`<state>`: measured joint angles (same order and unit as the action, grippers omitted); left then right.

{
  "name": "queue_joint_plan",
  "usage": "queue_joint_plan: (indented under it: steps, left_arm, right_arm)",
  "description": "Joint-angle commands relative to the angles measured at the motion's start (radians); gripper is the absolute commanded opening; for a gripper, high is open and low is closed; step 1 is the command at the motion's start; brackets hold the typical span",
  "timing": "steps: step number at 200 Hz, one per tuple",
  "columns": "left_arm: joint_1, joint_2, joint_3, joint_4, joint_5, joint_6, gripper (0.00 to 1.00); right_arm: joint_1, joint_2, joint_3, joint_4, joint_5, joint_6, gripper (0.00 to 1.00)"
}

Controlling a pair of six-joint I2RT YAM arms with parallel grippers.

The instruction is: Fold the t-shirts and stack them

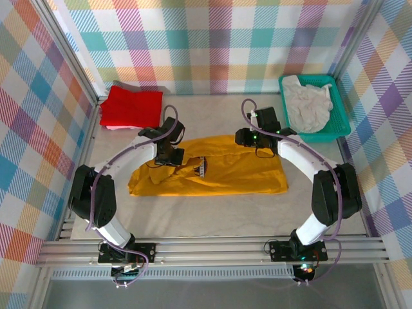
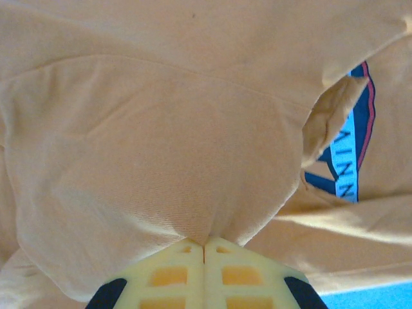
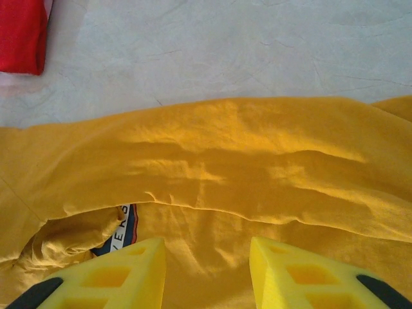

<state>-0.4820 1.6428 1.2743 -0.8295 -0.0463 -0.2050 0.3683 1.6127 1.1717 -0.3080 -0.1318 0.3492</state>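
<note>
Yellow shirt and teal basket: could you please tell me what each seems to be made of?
Yellow shirt: probably soft cotton knit, matte; it creases and drapes, with a fine texture in the left wrist view. Basket: likely rigid plastic, smooth-looking; its rim is straight and even.

I counted three t-shirts: yellow t-shirt (image 1: 225,174), red t-shirt (image 1: 132,106), off-white t-shirt (image 1: 309,103). I saw one teal basket (image 1: 322,136) and two grippers: left gripper (image 2: 205,248), right gripper (image 3: 207,252).
</note>
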Motion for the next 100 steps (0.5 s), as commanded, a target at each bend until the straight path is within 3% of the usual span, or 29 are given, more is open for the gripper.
queue_joint_plan:
  steps: [1,21,44,100]
  left_arm:
    - [0.008,-0.020,0.029,-0.095,0.076,0.056,0.06]
    - [0.018,-0.064,0.052,-0.100,0.069,0.059,0.42]
    - [0.060,-0.147,0.024,-0.029,0.082,0.036,0.51]
    - [0.287,-0.232,-0.260,0.152,0.117,-0.158,0.57]
  right_arm:
    - [0.006,-0.024,-0.004,-0.010,0.000,-0.020,0.39]
    - [0.006,-0.017,-0.001,-0.013,-0.007,-0.016,0.39]
    - [0.006,-0.015,0.001,-0.011,-0.014,-0.010,0.39]
    - [0.006,-0.019,0.005,-0.032,-0.004,-0.020,0.40]
